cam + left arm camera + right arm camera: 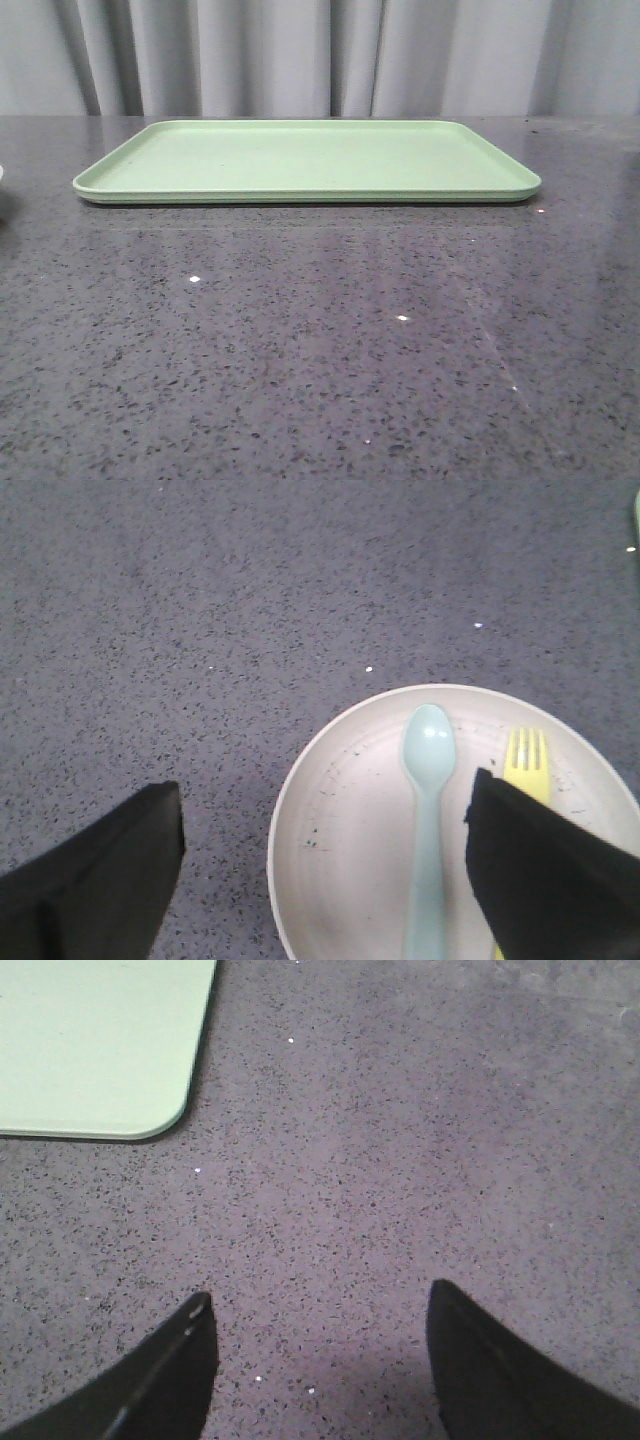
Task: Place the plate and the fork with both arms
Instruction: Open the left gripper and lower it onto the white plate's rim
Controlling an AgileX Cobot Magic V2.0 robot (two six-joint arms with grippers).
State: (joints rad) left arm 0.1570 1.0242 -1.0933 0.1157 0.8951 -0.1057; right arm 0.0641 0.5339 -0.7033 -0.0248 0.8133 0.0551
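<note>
My left pincer (320, 880) hangs released over the plate (340, 810). The fork (527, 765) lies inside it beside a spoon (428, 810) — only the fork is needed. My right pincer (320, 1360) waits released above bare bench (400, 1160) near the tray (90, 1040) — the likely destination.

Cream speckled plate (350, 820) lies upright on the table's left side, yellow fork (527, 765) flat inside it

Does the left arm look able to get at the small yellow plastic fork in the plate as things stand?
Probably yes: the open left gripper hovers over the speckled cream round plate, and the small yellow plastic fork lies uncovered beside a pale blue-green spoon, apart from it.
</note>
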